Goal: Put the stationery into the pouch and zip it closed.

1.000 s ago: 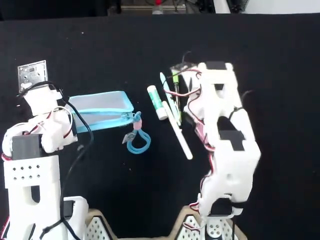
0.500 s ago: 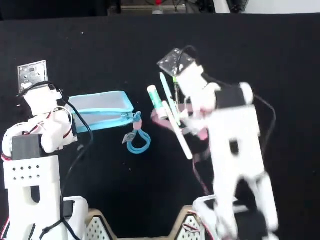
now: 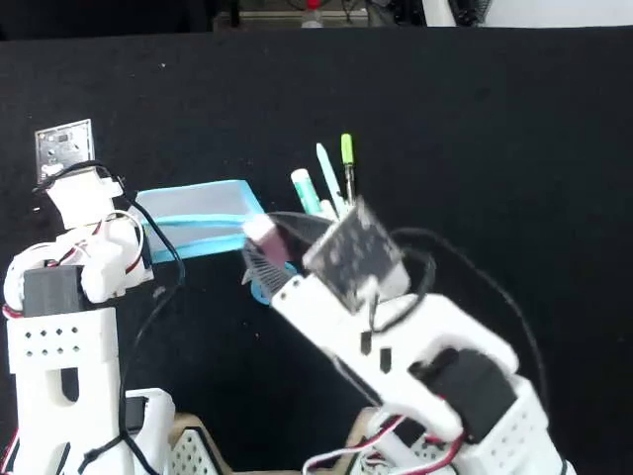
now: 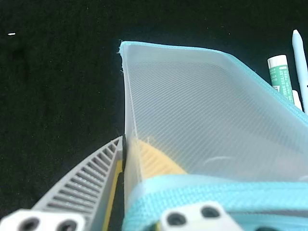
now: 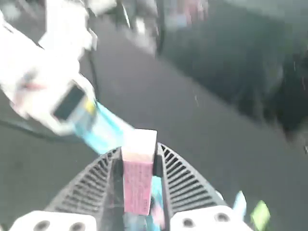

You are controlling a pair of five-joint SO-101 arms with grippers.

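The pouch [image 3: 193, 220], clear mesh with light blue trim, lies at the left of the black table. My left gripper [image 3: 144, 236] is shut on its left end; in the left wrist view the grey finger [image 4: 91, 190] clamps the pouch [image 4: 202, 125] wall. My right gripper [image 3: 263, 241] hovers over the pouch's right end, shut on a pink eraser [image 3: 261, 230]. In the right wrist view the eraser [image 5: 138, 178] stands upright between the fingers, with the pouch [image 5: 103, 127] below. A glue stick [image 3: 305, 190], a teal pen [image 3: 324, 166] and a green-capped pen [image 3: 347, 158] lie right of the pouch.
The pouch's blue loop strap [image 3: 259, 291] lies on the table, partly under the right arm [image 3: 396, 336]. The left arm's base [image 3: 59, 366] stands at the front left. The glue stick [image 4: 280, 77] and pen tip [image 4: 299, 57] lie beyond the pouch.
The right arm swung from over the pens leftward and up toward the pouch's right end, carrying the pink eraser. The left arm and the pouch stayed still.
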